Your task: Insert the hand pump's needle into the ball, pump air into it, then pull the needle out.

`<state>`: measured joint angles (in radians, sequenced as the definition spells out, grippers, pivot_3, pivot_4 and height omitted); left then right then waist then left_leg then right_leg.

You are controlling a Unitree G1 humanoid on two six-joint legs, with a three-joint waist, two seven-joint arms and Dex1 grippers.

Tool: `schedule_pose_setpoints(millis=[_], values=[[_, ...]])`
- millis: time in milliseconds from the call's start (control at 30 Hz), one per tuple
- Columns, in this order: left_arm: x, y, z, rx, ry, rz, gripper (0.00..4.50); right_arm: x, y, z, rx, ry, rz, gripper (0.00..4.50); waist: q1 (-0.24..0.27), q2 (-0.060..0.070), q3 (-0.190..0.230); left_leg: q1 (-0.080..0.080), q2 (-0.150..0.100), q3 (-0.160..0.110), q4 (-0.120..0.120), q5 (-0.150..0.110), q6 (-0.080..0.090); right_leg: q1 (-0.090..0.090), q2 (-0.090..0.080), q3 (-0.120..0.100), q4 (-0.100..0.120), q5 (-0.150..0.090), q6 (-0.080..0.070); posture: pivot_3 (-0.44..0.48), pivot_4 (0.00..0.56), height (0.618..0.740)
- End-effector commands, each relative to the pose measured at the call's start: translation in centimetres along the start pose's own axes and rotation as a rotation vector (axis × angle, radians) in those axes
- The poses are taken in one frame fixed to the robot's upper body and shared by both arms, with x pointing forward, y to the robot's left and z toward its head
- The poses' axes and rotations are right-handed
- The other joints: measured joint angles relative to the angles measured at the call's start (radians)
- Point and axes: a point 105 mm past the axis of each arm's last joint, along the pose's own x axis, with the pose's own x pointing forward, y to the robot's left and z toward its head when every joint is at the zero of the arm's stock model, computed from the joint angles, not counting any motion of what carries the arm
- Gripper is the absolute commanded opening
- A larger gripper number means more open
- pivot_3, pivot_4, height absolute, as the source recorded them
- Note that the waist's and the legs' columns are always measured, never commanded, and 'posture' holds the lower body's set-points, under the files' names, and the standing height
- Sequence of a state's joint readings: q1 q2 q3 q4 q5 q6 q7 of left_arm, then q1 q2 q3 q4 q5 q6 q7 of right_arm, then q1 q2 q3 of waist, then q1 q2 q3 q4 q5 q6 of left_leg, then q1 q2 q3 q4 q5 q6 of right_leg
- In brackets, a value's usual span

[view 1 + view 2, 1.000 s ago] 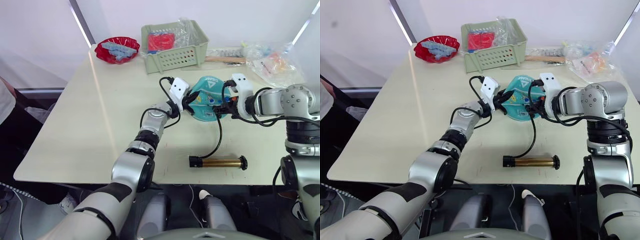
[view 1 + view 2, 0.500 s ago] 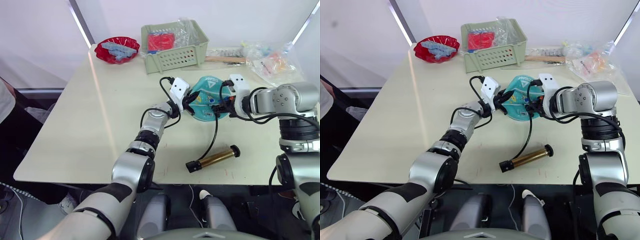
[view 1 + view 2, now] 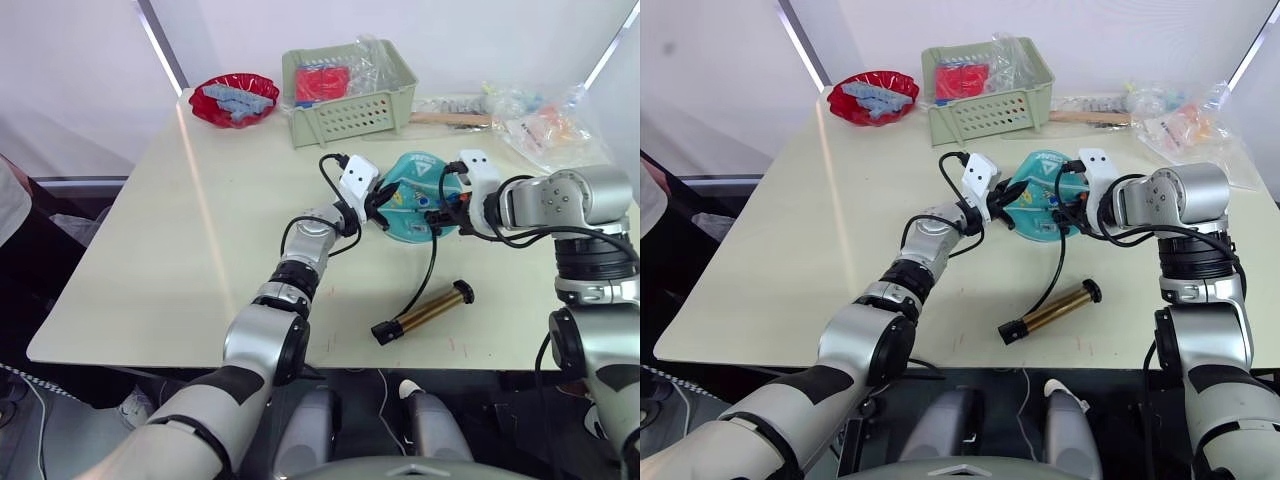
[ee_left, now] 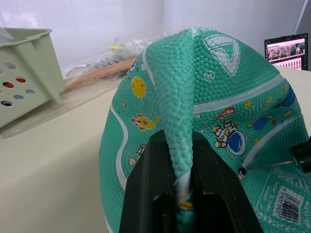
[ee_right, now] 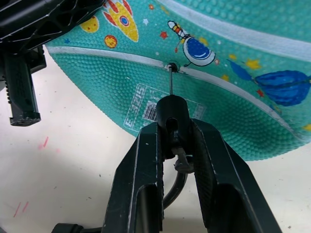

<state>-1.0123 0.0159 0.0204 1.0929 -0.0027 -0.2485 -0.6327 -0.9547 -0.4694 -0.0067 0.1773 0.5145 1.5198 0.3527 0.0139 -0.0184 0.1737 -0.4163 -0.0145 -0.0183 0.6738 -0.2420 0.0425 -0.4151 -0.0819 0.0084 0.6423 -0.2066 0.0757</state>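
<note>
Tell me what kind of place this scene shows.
Probably an indoor robot test station: a plain beige table by white walls, holding a pale green plastic basket, a red bowl and a deflated teal rubber ball.

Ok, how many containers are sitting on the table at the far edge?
2. A red bowl holding pale blue pieces sits at the far left corner; a pale green perforated basket with red contents stands just right of it. Clear plastic bags at the far right may hide more.

ball: white label patch with barcode, print too small to read. White triangle logo near top, no legible lettering. No other readable text.
</note>
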Motion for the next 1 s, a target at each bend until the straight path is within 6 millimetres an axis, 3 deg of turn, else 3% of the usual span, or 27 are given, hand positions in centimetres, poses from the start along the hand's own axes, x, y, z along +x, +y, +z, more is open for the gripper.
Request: schedule_pose_setpoints(millis=[33,1000], values=[[0.3,-1.34,-1.13,-0.014,0.039,-0.039,0.02,-0.45,0.23,1.12,-0.026,-0.039,-0.001,0.31,0.0,0.0,0.0,0.0,0.0,0.0,0.0,0.0,0.0,0.0,0.0,0.0,0.0,0.0,0.0,0.0,0.15,0.737],[0.39,-1.79,-1.36,-0.02,0.041,-0.051,0.02,0.22,1.06,1.78,-0.098,-0.073,0.037,0.31,-0.004,0.0,0.0,0.0,0.0,-0.001,0.0,0.0,0.0,0.0,0.0,0.0,0.0,0.0,0.0,0.0,0.15,0.737]])
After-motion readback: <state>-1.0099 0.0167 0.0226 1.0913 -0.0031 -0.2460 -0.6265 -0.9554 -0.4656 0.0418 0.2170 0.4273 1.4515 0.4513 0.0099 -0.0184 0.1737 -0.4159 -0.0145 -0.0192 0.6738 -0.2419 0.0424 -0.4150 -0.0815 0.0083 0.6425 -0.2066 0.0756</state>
